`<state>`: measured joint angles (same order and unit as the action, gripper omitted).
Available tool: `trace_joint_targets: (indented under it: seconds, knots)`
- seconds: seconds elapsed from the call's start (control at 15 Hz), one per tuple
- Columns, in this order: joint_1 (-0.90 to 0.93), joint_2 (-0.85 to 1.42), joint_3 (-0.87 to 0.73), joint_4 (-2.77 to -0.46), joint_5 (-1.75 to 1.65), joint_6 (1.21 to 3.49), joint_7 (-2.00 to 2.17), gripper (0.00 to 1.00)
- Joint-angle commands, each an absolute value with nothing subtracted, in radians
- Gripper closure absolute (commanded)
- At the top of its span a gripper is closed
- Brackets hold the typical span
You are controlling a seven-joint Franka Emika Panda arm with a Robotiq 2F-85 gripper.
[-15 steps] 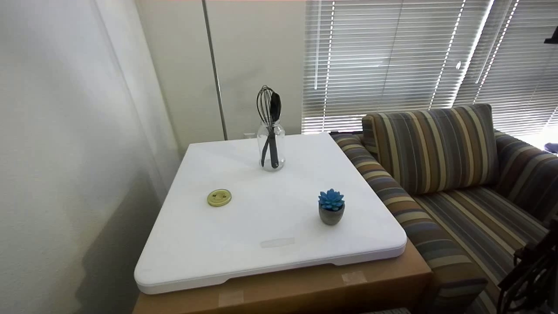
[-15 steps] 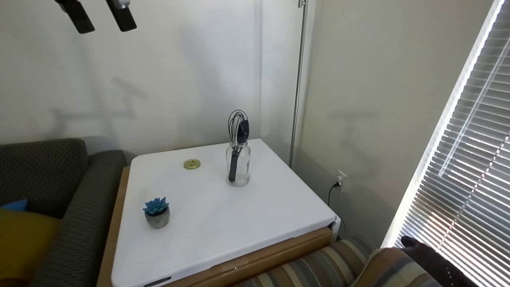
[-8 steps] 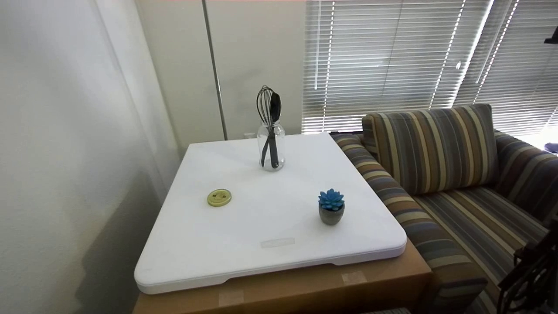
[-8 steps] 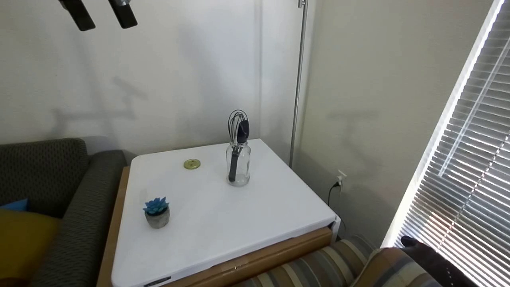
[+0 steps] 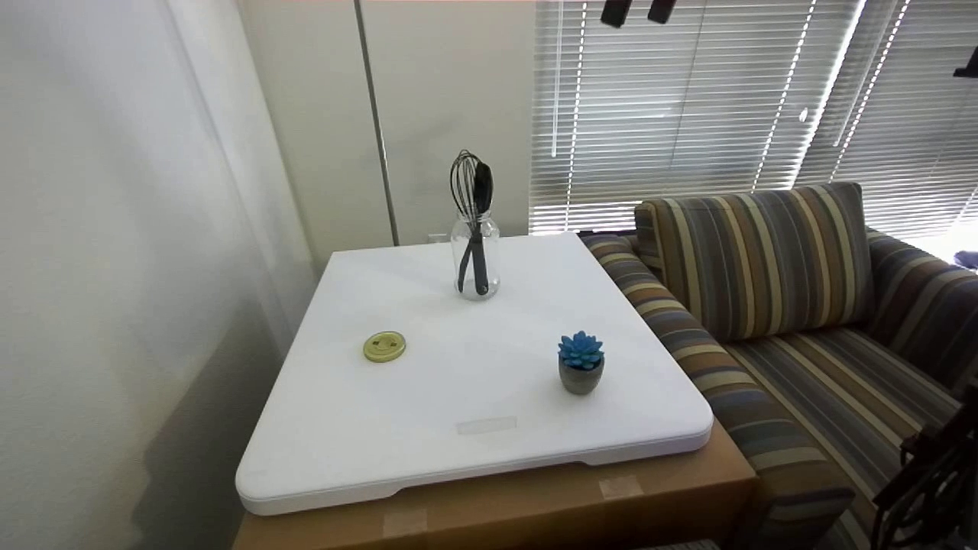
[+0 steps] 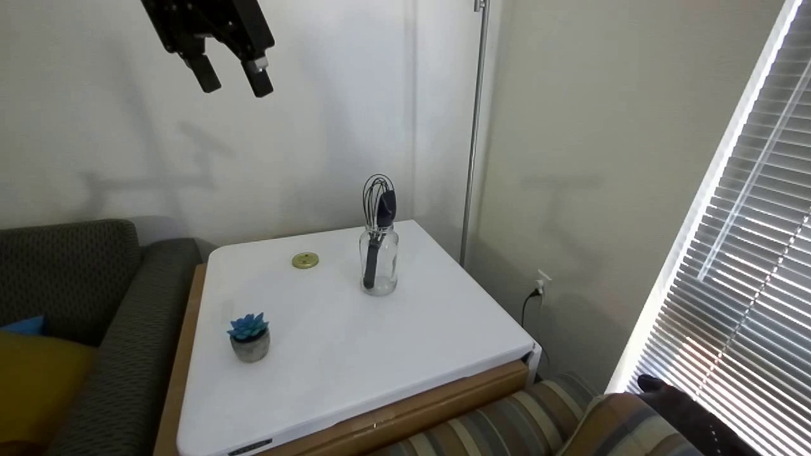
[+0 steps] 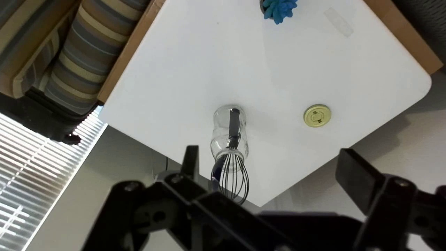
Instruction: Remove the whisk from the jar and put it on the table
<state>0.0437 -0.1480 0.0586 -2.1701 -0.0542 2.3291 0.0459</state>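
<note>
The whisk [image 5: 463, 183] stands wires-up in the clear glass jar [image 5: 493, 267], its dark handle inside the glass. Beside it in the same jar leans another dark utensil [image 5: 483, 187] with a solid head. The jar is upright towards the far end of the white table [image 5: 428, 412]. High above the tabletop my gripper [image 6: 234, 87] hangs open, apart from everything. In the wrist view the jar and the whisk [image 7: 240, 181] appear beyond the wide gap of the gripper [image 7: 270, 157], nearer the left finger, which covers part of the utensils' tops.
A yellow-green disc [image 5: 384, 347] lies flat on the tabletop. A blue succulent in a grey pot [image 6: 249, 339] stands near a table edge. A striped sofa [image 5: 752, 260] and a dark sofa [image 6: 70, 272] flank the table, with walls [image 6: 355, 95] close behind it.
The gripper has moved right and lower in an exterior view, and its fingertips have come into sight at the top of an exterior view. Whisk, jar, disc and plant have not moved.
</note>
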Motion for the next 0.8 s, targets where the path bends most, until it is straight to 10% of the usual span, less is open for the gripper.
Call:
trace_joint_targets:
  seconds: [0.0, 0.73]
  knots:
    - [0.044, -0.104, 0.067, -2.146, -0.087, 2.325, 0.120, 0.00]
    - [0.035, -0.001, 0.094, -2.058, -0.243, 2.288, 0.562, 0.00]
